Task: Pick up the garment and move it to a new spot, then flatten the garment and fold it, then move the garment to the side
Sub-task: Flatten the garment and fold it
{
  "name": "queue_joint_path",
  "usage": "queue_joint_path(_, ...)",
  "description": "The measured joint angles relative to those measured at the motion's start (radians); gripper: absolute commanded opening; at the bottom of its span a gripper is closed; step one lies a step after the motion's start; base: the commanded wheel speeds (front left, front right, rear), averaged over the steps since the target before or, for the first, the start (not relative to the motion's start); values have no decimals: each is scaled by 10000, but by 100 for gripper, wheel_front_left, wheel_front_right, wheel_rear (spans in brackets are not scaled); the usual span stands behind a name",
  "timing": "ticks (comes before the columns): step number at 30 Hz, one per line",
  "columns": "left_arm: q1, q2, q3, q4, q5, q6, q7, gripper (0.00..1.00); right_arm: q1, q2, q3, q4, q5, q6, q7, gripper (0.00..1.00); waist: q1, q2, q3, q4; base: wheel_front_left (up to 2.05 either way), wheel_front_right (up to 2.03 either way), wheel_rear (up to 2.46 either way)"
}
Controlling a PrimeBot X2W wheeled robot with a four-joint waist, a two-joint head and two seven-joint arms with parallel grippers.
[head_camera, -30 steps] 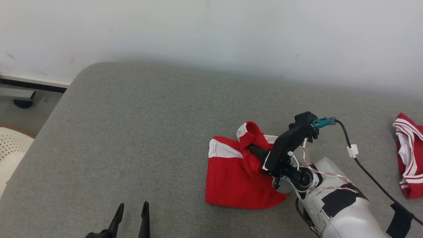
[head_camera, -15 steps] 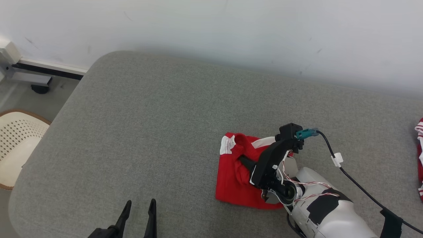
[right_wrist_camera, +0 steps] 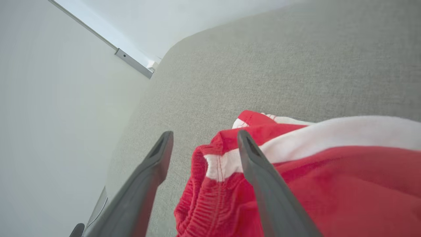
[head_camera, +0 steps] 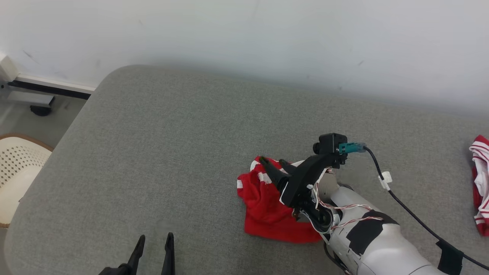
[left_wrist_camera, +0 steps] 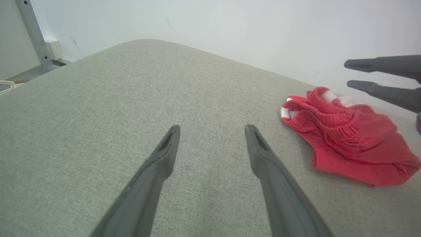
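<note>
Since the earlier frames the right pincer [head_camera: 272, 161] has let go of the garment's [head_camera: 267, 206] raised fold, and the cloth has slumped into a low heap. The garment, red knit with white bands, lies crumpled on the grey upholstered surface [head_camera: 172, 152], toward 4 o'clock from the surface's middle in the head view. One white band shows at the heap's 11 o'clock edge.

The right pincer's fingers stand apart with nothing between them. The left wrist view shows them [left_wrist_camera: 350, 74] poised above the garment [left_wrist_camera: 345, 138] and clear of it. In the right wrist view the same pincer [right_wrist_camera: 204, 135] looks down on the banded hem [right_wrist_camera: 312, 171].

The left pincer [head_camera: 154, 236] hangs at 8 o'clock from the garment, well apart, fingers spread and empty [left_wrist_camera: 212, 128].

A second red-and-white garment [head_camera: 480, 183] lies at 3 o'clock near the surface's edge. A cream perforated seat [head_camera: 15, 168] stands off the surface at 9 o'clock.
</note>
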Motion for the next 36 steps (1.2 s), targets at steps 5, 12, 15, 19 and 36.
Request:
queue_joint_path(5,155,0,221,-73,88,-2,0,100,-77,-408,-59,-525,-201,0,-1214,100,0,0,-111,-229,0,0,0)
queue_joint_path(12,339,0,552,-357,291,-13,0,100,455,-1797,-165,-1306,-759,0,-3118,100,0,0,-168,-566,0,0,0)
queue_joint_path(15,364,-2,669,-466,353,-13,0,100,855,-2357,-330,-1611,-1250,0,-3551,100,0,0,-173,-694,0,0,0)
queue_joint_path(19,529,0,803,-602,443,-58,0,100,1827,-2876,-1478,-2525,-2416,0,-3653,100,0,0,-203,-838,0,0,0)
queue_joint_path(36,946,-2,1352,-1149,926,-88,0,100,8389,-462,-7752,-8391,-8241,0,-3664,100,-1,0,-523,-1169,0,0,0)
